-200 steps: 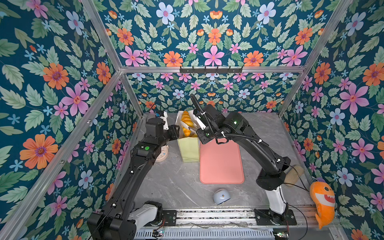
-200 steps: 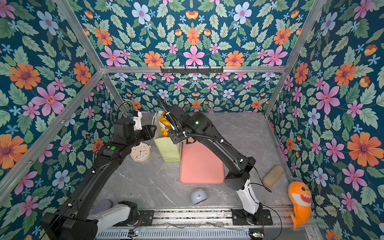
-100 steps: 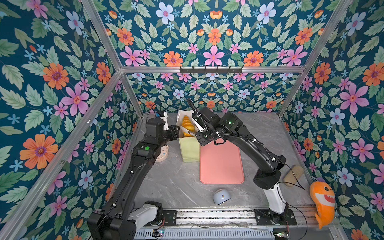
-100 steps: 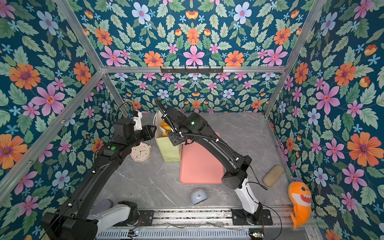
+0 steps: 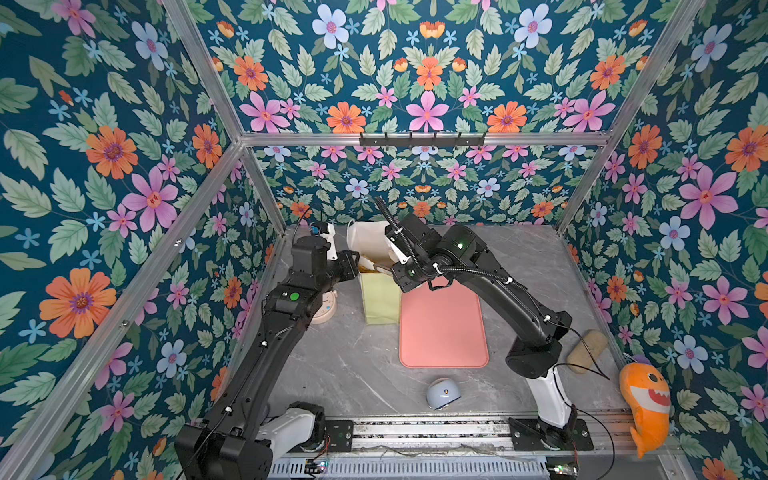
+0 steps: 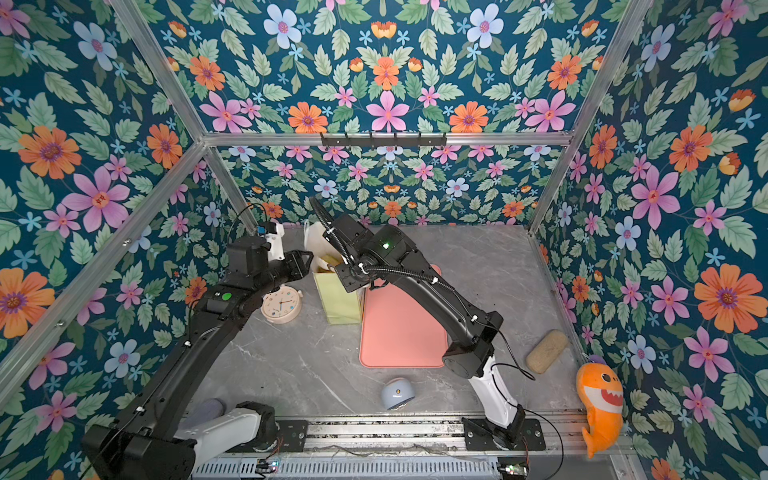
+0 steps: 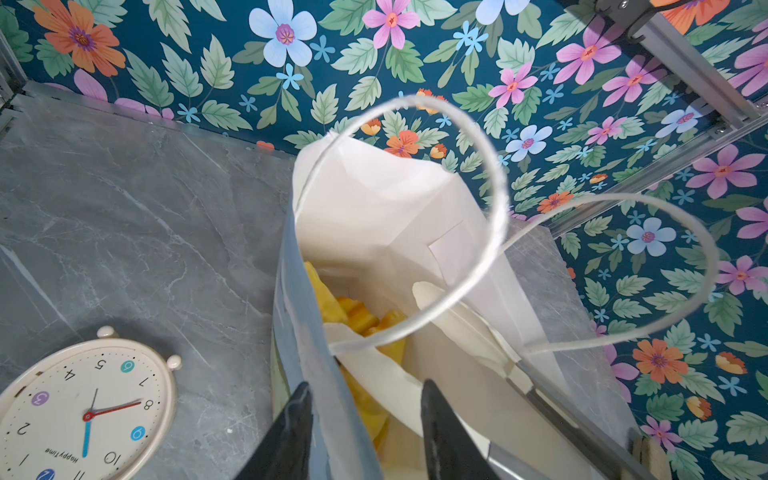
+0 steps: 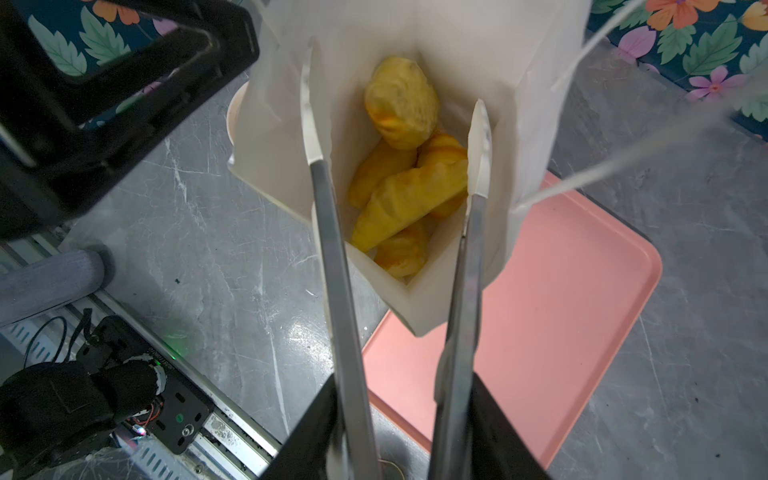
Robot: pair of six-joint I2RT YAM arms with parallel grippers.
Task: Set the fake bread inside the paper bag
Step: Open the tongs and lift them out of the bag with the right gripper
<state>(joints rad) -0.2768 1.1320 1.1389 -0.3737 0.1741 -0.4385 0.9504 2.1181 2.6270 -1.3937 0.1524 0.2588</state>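
Room: floral-papered booth, grey marble table (image 5: 353,374). I'm driving from far off, so quick notes.
Right pincer: right gripper (image 8: 395,108) is released. Its long fingers are spread with nothing between them, and the tips sit down inside the bag mouth, one near each inner wall.
Left pincer: left gripper (image 7: 365,386) has its jaws apart, straddling one wall of the bag at the rim. As far as I can see it is not pinching the wall.
Bread: fake bread (image 8: 411,195) is piled in the bottom of the bag, croissants with a bun on top. I can't count them all. I see none loose on the table in both top views.
Bag: paper bag (image 5: 380,299) stands upright just left of centre in a top view, just beside the pink tray (image 5: 442,324).
Handles: cord handles (image 7: 494,199) loop loose over the mouth.
Around: clock (image 6: 281,305) is left of the bag and a tan block (image 5: 587,351) is at lower right.
Risk, right: if I lift out crooked, a fingertip could hook a wall or a cord, and light paper would tip or lift.
Risk, left: a sideways move with one jaw inside could drag the bag into the clock or tear the rim.
Risk, target: I could mistake the tan block for bread.
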